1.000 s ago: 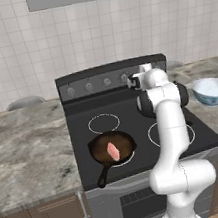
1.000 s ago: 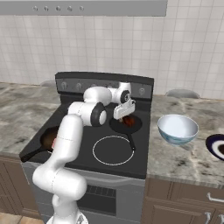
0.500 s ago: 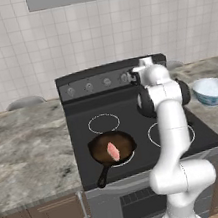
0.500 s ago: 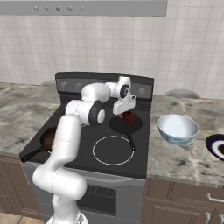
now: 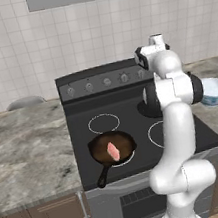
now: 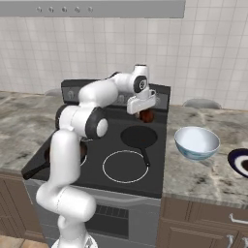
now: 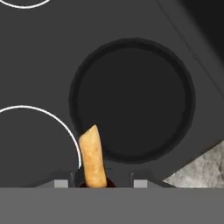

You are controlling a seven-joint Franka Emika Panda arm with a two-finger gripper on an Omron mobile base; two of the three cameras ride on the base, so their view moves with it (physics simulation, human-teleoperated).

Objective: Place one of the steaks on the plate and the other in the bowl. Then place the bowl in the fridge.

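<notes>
My gripper [image 6: 145,113] hangs above the stove's back right, shut on the dark reddish-brown steak [image 6: 147,116]. In the hand view that steak [image 7: 92,158] shows edge-on as a tan strip between the jaws of my gripper [image 7: 101,182], over an empty black skillet [image 7: 131,99]. The pale pink steak [image 5: 113,151] lies in the front left skillet [image 5: 97,148]. On the counter right of the stove stands the bowl [image 6: 196,142], white inside, with nothing in it. The dark plate [image 6: 240,162] lies at the right edge. The fridge is out of view.
The empty skillet [image 6: 139,137] sits on the back right burner, handle toward the front. A grey round object [image 5: 24,102] rests at the back of the left counter, another [image 6: 201,103] behind the bowl. The stove's control panel [image 5: 101,82] rises behind my hand.
My gripper closed on the dark steak low over the back right skillet, then rose with it. The pink steak, bowl and plate have not moved.
</notes>
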